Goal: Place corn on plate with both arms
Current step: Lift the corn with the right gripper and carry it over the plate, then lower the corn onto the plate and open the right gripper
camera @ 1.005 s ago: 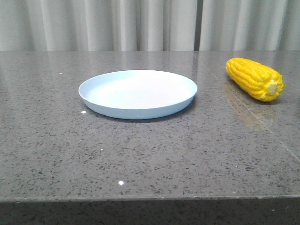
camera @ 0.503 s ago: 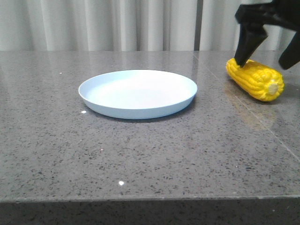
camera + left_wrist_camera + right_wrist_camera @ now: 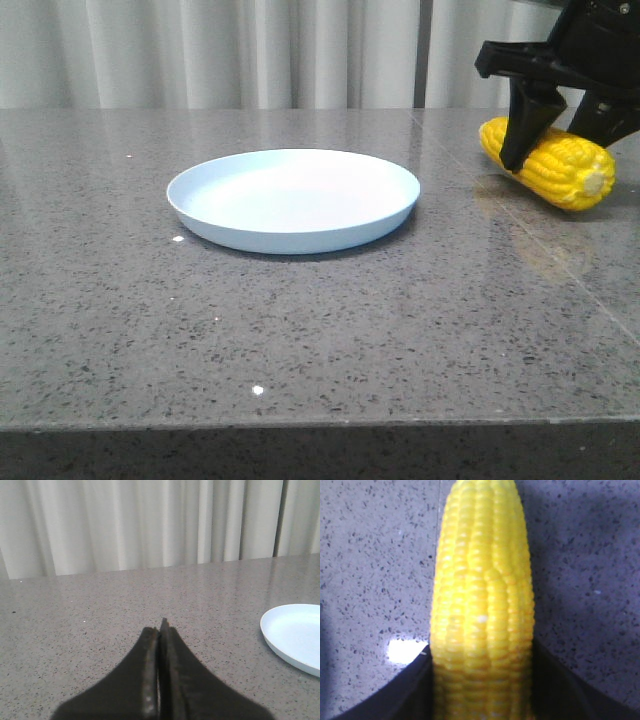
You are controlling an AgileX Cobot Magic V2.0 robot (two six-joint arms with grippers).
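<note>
The corn [image 3: 552, 170] sits at the far right of the front view, upper right of the frame, well apart from the plate [image 3: 293, 199], so work across from left to right as you plan the lift. At the left, your left gripper [image 3: 160, 630] is out of the front view; its wrist view shows the two fingers pressed together with nothing between them, pointing over bare grey table [image 3: 300, 330], with only the plate's edge showing at the right of that frame. In the middle, the plate lies flat and empty, its near rim facing you. At the right, your right gripper [image 3: 560, 140] straddles the cob: one dark finger shows on the cob's left side in the front view, and in the right wrist view the fingers flank the cob on both sides with no gap visible, so I judge it closed on the corn. Whether the cob is already clear of the table I cannot tell. Keep the grip near the cob's middle so it does not tip, raise it straight before you travel left, clear the plate's raised rim, and lower it along the plate's centre so the round cob does not roll off.
</note>
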